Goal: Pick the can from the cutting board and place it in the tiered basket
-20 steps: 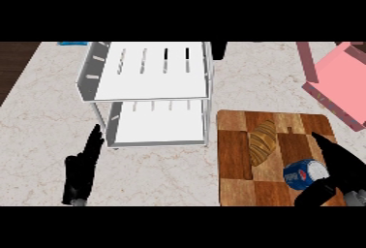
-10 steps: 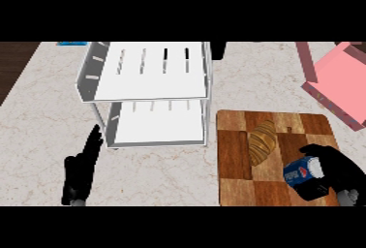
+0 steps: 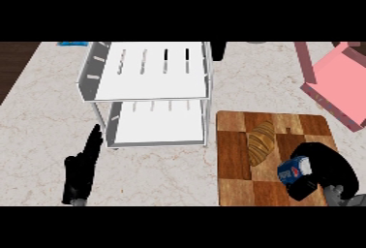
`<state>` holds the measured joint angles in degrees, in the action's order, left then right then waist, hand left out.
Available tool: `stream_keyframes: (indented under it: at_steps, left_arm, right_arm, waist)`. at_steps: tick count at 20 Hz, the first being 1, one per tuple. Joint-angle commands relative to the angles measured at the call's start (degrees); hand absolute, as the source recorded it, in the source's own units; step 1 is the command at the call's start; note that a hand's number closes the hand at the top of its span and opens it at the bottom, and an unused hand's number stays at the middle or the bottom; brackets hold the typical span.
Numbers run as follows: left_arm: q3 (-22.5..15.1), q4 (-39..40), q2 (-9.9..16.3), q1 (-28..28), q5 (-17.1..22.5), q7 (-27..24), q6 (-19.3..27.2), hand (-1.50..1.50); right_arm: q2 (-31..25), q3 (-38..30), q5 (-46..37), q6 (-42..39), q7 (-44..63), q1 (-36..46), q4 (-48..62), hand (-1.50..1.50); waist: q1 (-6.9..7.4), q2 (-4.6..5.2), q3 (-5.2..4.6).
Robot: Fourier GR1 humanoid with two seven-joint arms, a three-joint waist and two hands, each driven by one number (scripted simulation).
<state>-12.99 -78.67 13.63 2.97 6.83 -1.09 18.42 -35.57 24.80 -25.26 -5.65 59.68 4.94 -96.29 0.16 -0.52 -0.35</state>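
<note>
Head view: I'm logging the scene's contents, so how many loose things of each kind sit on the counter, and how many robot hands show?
Can: 1
Croissant: 1
Cutting board: 1
Tiered basket: 1
Pink item at the right edge: 1
Robot hand: 2, left robot hand and right robot hand
Blue item at the top left: 1
Black item behind the basket: 1
Total: at least 9
</note>
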Motion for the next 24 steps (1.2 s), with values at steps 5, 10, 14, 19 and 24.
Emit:
stream_keyframes:
  at_steps: [5, 10, 14, 19, 24]
  left_arm:
    - [-0.9, -2.5, -0.8, 1.4, -2.4, 2.4, 1.0, 0.0]
    - [-1.0, -1.5, -0.9, 1.5, -1.5, 1.4, -0.9, 0.0]
    - [-0.3, 0.2, -2.4, 2.0, -2.0, 0.3, 0.6, 0.0]
    - [1.4, 0.4, -1.4, 0.5, -1.5, 1.3, 0.1, 0.0]
    - [1.4, 1.0, -1.3, 0.8, -1.2, 0.4, -1.7, 0.0]
  right_arm:
    - [2.7, 4.2, -8.6, -3.3, -4.0, 6.4, -1.4, 1.5]
    - [5.0, 13.2, -10.4, -2.2, -22.3, 9.3, -0.6, 1.5]
    - [9.1, 8.7, -6.9, -0.9, -21.0, 10.6, -8.3, 1.5]
    - [9.5, -1.8, 0.5, 0.8, -17.4, 10.2, -20.8, 1.5]
    - [7.5, -6.6, 0.5, -3.5, -9.9, 16.9, -34.3, 1.5]
  waist:
    - [0.8, 0.52, 0.37]
    - [1.88, 0.72, 0.46]
    - [-0.1, 0.39, 0.35]
    - [-1.34, 0.25, 0.34]
    - [-0.82, 0.23, 0.27]
